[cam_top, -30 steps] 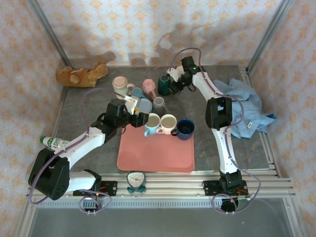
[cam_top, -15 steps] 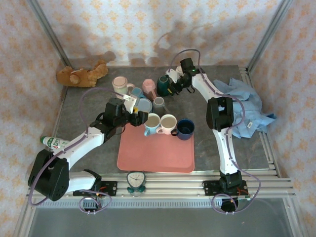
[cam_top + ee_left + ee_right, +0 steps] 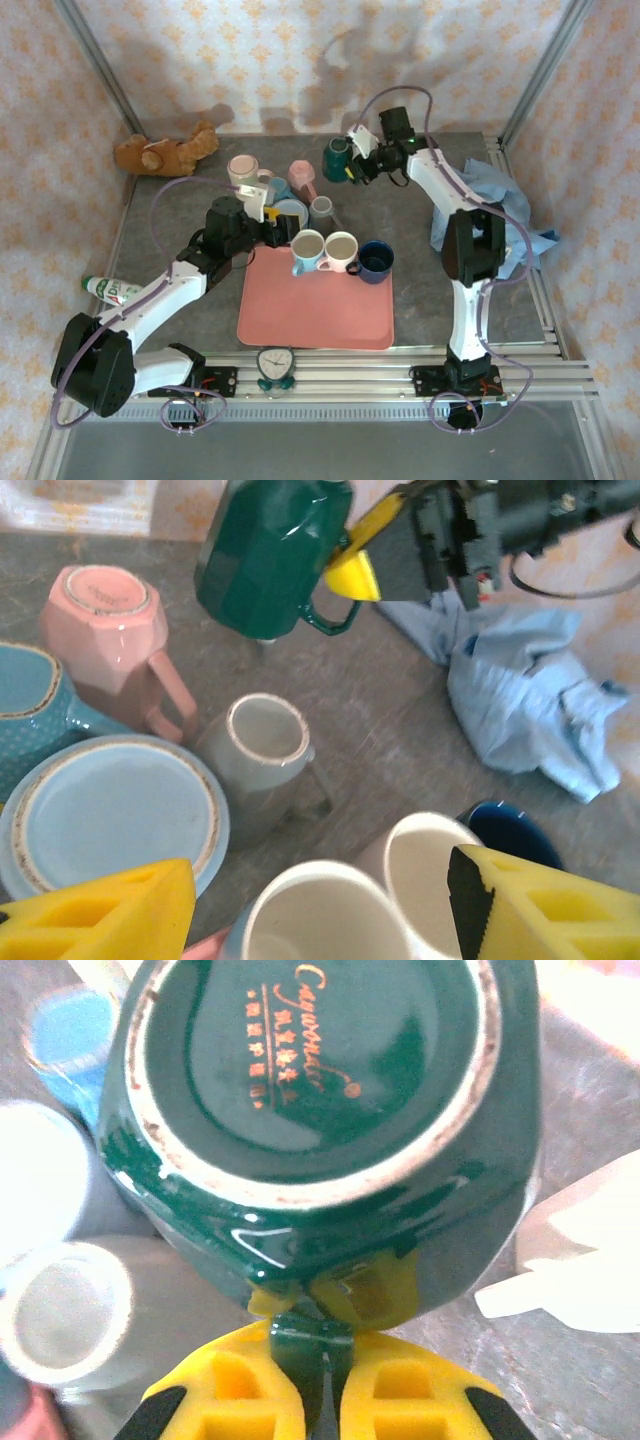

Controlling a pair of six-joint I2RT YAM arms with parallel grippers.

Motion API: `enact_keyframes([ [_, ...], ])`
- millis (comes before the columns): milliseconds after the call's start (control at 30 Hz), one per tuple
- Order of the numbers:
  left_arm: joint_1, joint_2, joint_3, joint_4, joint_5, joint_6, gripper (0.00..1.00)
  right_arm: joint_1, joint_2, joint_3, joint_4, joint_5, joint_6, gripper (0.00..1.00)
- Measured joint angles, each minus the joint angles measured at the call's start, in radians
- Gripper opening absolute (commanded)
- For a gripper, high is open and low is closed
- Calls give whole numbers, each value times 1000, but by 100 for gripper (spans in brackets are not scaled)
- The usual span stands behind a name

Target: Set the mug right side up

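Note:
The dark green mug [image 3: 336,158] hangs off the table near the back, bottom up, its stamped base [image 3: 330,1100] facing the right wrist camera. My right gripper [image 3: 360,168] is shut on the mug's handle [image 3: 312,1335], with both yellow fingers pressed on it. In the left wrist view the green mug [image 3: 270,555] floats tilted above the grey tabletop, its shadow beneath it. My left gripper [image 3: 272,218] stands open and empty at the pink tray's back edge, its fingers [image 3: 110,915] spread over two mugs.
A pink upturned mug [image 3: 100,610], a grey mug [image 3: 262,750] and a blue upturned mug sit below the lifted mug. A light blue mug, a pale mug and a dark blue mug [image 3: 376,260] line the pink tray [image 3: 315,310]. Blue cloth [image 3: 500,215] lies right, a teddy bear [image 3: 165,150] back left.
My right gripper closed on the green mug's handle and lifted the mug up and back off the table. My left arm drew back slightly.

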Motion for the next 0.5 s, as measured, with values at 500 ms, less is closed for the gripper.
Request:
enact_keyframes([
  [500,0,-139,7,106,-67,-416,72,52,-501,-350,285,-37,355,0],
])
